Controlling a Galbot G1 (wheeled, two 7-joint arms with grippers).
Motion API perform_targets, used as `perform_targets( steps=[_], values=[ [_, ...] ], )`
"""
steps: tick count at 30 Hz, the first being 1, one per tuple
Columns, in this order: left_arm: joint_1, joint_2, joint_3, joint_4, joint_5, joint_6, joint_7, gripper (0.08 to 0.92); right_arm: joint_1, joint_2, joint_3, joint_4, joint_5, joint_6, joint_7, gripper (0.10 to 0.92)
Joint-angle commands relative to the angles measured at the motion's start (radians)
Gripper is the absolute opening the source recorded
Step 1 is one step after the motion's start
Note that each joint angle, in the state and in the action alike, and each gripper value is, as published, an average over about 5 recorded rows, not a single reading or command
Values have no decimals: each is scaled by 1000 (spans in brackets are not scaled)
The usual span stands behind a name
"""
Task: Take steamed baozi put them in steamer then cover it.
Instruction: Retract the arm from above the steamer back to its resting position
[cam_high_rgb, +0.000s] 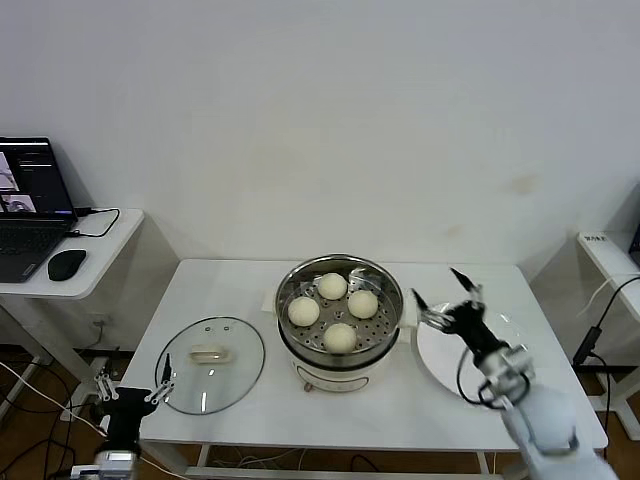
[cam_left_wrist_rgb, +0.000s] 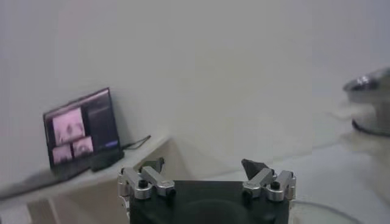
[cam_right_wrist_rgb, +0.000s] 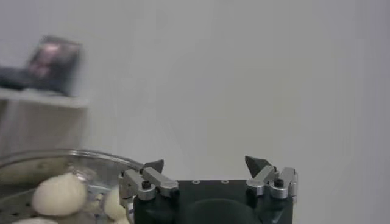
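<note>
Four steamed baozi (cam_high_rgb: 332, 310) sit in front of me, all of them already inside the steamer (cam_high_rgb: 340, 330), and I work across the scene from my left. On the far left a small side counter (cam_high_rgb: 95, 255) carries a laptop (cam_high_rgb: 30, 205) with its screen lit and a black mouse (cam_high_rgb: 66, 264) just beside it. My left pincer (cam_high_rgb: 132, 388) hangs low off the front left corner of the white counter (cam_high_rgb: 250, 400), fingers spread apart and empty; in the left wrist view the same pincer (cam_left_wrist_rgb: 204, 165) shows both tips well separated with nothing between them.

Next comes the cover (cam_high_rgb: 210, 364), lying flat on the counter near that left pincer: clear glass, metal rim, cream-white rectangular handle in its middle. It is off the steamer, which stands open beside it at the counter's centre.

The steamer is a shiny steel pot on a cream-white base. The buns rest on its perforated tray, round, smooth and cream-white, spaced in a rough diamond; at least three of them show in the right wrist view (cam_right_wrist_rgb: 59, 193).

Right of the steamer lies a flat white plate (cam_high_rgb: 440, 365). My right pincer (cam_high_rgb: 445, 290) hovers over it, near the steamer's rim, fingers apart and holding nothing; the right wrist view (cam_right_wrist_rgb: 207, 163) shows it likewise.
</note>
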Motion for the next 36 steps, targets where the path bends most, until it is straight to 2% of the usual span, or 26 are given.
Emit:
perform_targets(
  steps=[1,5,11,20,36],
  values=[
    [-41,84,-60,130,820,-17,39,823,-357,333,400,42,-103,98,67,823],
    [-53,105,-35,168,944,-31,20,823,-367,348,441,22,-106,93,115,823],
    [-96,105,46,211,1036,-9,43,823,-369,365,459,-16,-109,91,141,823],
    [-220,112,123,331,1037,-9,45,823,-369,380,453,-32,-129,91,145,823],
    [-424,100,231,474,1024,-22,36,823,-385,404,450,-40,-162,97,153,823]
  ],
)
